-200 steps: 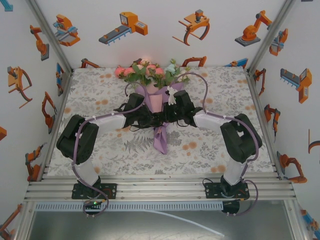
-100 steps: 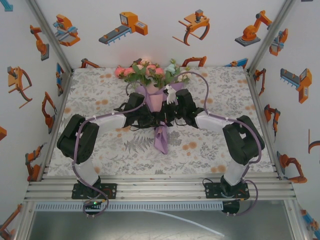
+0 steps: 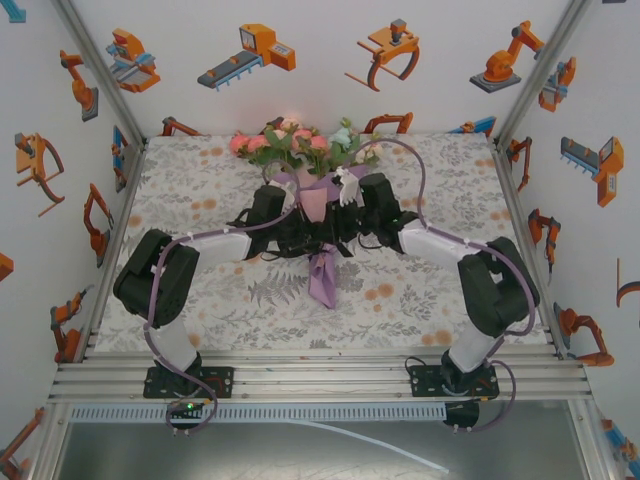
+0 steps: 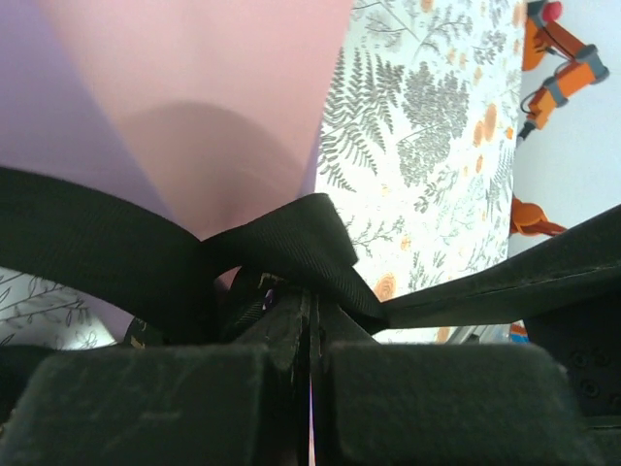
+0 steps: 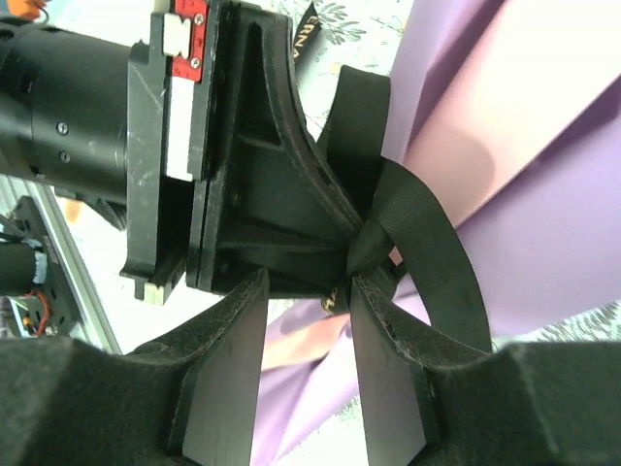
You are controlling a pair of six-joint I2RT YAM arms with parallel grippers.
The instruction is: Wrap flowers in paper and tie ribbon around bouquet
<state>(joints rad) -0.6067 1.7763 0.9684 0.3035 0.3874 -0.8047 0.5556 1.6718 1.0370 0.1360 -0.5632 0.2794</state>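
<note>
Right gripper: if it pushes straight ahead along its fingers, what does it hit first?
Likely the black ribbon knot, just beyond the open right gripper; the left gripper, pinching that ribbon, sits right behind. Depth is hard to judge.

Tabletop cloth (image 3: pixel 200 190): white, grey fern print with orange blossoms, lying flat out to the frame. White enclosure walls (image 3: pixel 320 90) at back, left and right, dotted with orange-and-grey robot-arm stickers (image 3: pixel 250 55). Aluminium posts (image 3: pixel 105 70) run up both rear corners. Near edge: stacked aluminium profile rails (image 3: pixel 320 378), a white slotted strip (image 3: pixel 300 411) just below them, then a grey panel (image 3: pixel 150 450) with a white cable (image 3: pixel 380 446) lying across it.
</note>
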